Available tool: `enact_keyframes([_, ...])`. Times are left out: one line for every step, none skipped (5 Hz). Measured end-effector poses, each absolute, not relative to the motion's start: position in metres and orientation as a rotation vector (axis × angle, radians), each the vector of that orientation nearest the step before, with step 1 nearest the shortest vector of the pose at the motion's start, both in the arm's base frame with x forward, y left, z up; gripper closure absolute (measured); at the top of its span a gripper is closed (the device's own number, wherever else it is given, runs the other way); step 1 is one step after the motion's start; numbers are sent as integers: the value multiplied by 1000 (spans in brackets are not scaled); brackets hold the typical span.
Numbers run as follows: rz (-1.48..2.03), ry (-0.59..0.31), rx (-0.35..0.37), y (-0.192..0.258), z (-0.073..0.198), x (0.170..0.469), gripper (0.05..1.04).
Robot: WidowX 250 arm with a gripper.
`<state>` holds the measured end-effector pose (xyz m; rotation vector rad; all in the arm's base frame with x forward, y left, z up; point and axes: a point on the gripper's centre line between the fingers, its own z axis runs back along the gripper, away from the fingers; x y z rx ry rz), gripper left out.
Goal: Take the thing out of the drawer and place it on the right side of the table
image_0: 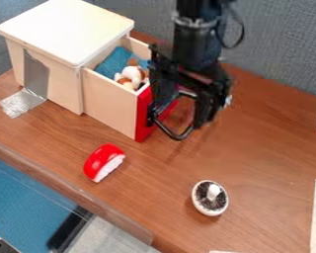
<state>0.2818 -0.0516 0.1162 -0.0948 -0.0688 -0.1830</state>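
Nearest on the wood-grain desk (273,148): a round white-rimmed knob (211,198), then a shiny red half-round block (104,162). Tool (177,118) is at the drawer's (111,109) red front, fingers wide apart, nothing gripped afaict, partly hiding the curved handle (179,136). Fuzzy brown-and-white toy (130,76) is inside the drawer, its bottom hidden by the side, near blue cloth (114,63).

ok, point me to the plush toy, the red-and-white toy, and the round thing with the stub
Plush toy (130,74), camera view, on its white body
Red-and-white toy (102,160), camera view, on its red side
Round thing (213,193), camera view, on its white stub
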Motion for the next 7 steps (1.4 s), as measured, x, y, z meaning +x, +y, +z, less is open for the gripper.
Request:
enact_keyframes([-97, -127, -78, -15, 133, 302, 83])
enact_keyframes([-57, -139, -43, 5, 130, 318, 83])
enact_keyframes([-7, -140, 15, 27, 126, 333, 82])
enact_keyframes([41, -116, 45, 46, 112, 340, 82])
enact_keyframes([72, -98, 54, 58, 104, 345, 82])
enact_keyframes([87, -81, 64, 65, 97, 348, 82])
enact_keyframes([102, -71, 68, 69, 91, 348, 83])
